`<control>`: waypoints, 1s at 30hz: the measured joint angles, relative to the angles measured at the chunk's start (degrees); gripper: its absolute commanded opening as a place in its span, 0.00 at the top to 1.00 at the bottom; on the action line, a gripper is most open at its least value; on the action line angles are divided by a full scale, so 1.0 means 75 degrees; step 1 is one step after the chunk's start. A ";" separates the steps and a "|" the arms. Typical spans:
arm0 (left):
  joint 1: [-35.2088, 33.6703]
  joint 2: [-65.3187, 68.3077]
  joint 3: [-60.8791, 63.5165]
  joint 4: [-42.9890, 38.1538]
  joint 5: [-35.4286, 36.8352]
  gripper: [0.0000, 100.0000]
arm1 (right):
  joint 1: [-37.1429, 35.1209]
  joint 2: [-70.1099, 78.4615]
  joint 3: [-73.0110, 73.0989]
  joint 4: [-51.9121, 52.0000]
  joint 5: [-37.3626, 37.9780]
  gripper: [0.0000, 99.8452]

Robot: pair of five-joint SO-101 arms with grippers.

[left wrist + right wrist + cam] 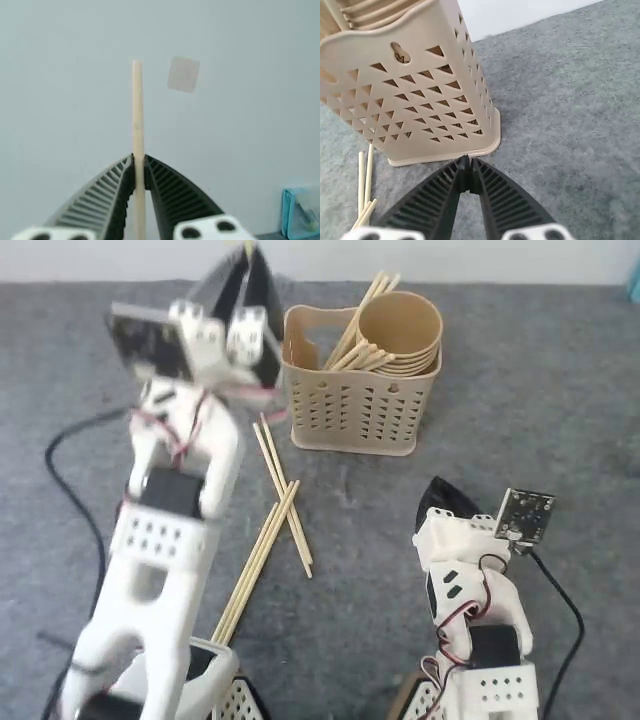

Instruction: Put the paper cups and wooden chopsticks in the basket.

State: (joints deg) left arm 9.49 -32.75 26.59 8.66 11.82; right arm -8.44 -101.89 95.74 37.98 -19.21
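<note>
Left gripper (pixel 138 170): it is hovering above and just left of the basket (pixel 350 410), raised clear of the grey carpet (pixel 560 390). Its fingers are pinching a single wooden chopstick (pixel 137 115), which is lying roughly level in line with them and projecting well past the fingertips.

Loose chopsticks (pixel 270 510): several are lying flat on the carpet in front of the basket's left corner. One group is running away from that corner. A second group is crossing the first at an angle and trailing off toward the left arm's base. None is touching the basket. The right wrist view is showing the ends of some of them (pixel 364 185) beside the basket's foot.

Basket: it is standing upright on the carpet. A nested stack of paper cups (pixel 400 325) is sitting in its right part. A bundle of chopsticks (pixel 360 315) is leaning in its left part against the cups, with the ends sticking out above the rim.

Right gripper (pixel 465 175): it is resting low in front of the basket's right corner and pointing at it, near but not touching. Its fingers are pressed together with nothing between them.
</note>
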 measured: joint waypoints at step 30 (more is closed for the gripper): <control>-0.0246 0.3528 -0.4196 0.2966 0.0000 0.84 | -0.0023 0.0000 0.0000 0.0000 0.0059 0.99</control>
State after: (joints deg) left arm 7.65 -6.29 -4.88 30.90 11.82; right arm -8.62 -101.89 95.74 37.98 -18.77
